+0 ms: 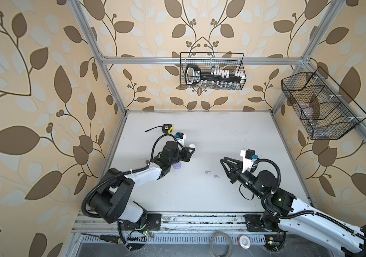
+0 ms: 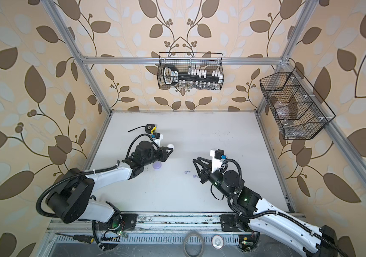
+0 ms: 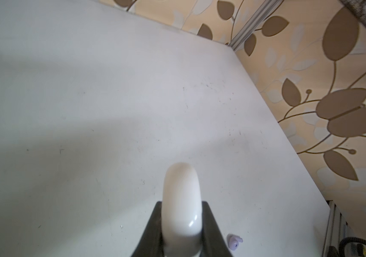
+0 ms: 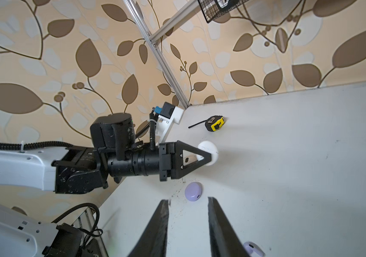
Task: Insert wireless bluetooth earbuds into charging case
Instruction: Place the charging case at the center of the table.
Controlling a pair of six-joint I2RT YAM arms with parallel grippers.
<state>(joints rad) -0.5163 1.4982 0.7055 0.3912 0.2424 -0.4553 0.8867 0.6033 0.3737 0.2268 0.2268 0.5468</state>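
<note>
Jammed up against the left wrist lens, the left gripper [image 3: 181, 204] is clamped hard on a white case [image 3: 181, 187]. The case is rounded, lid closed, and pinched edge-on between both fingers. In both top views that same case pokes out past the fingertips, over the left half of the table [image 1: 233, 133].

Across the way, the right gripper [image 4: 188, 201] hangs with its jaws parted and nothing between them.

And the lilac earbuds [image 1: 207, 171]? Both lie loose on the table, close together, out in the middle between the two grippers. One of them sits just beside a right finger in the right wrist view.

A lilac case [image 4: 193, 191], lid shut, rests on the table, half tucked under the left arm. Back by the left wall lies a yellow tape measure [image 1: 167, 128], well apart from the earbuds.
</note>
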